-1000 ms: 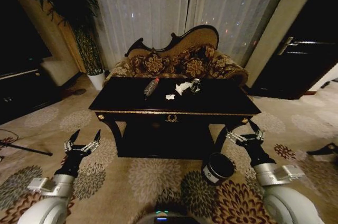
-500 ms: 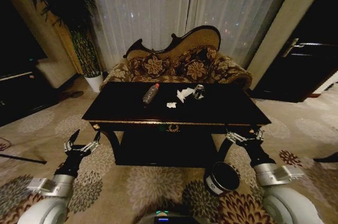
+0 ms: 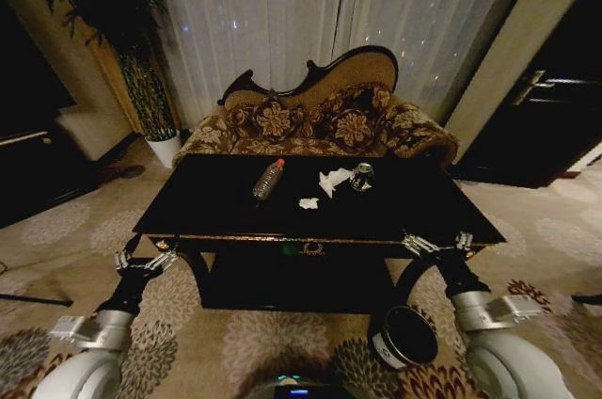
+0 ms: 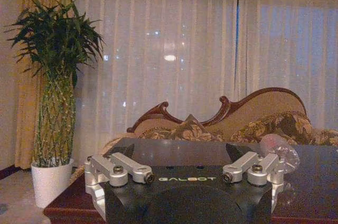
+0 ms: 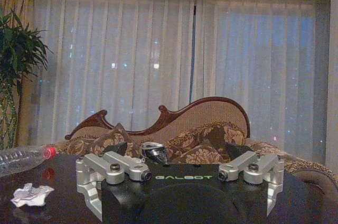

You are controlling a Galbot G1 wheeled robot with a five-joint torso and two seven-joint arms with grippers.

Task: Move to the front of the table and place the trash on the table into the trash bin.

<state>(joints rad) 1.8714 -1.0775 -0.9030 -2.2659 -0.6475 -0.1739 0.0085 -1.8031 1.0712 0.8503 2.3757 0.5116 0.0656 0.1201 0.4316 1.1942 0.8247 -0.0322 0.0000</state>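
Note:
The black glossy table stands right in front of me, its near edge level with both grippers. On its top lie the trash: a clear bottle with a red cap, two crumpled white paper scraps and a small can. The dark trash bin sits on the carpet below the table's right front corner. My left gripper is open at the left front corner. My right gripper is open at the right front edge. The right wrist view shows the bottle, a paper scrap and the can beyond the open gripper.
An ornate floral sofa stands behind the table before white curtains. A potted plant is at the back left, a dark door at the right. Patterned carpet lies between me and the table.
The whole head view has shifted: the table, sofa and bin now sit nearer and larger, so the camera has moved forward. Both grippers stay open and held as before.

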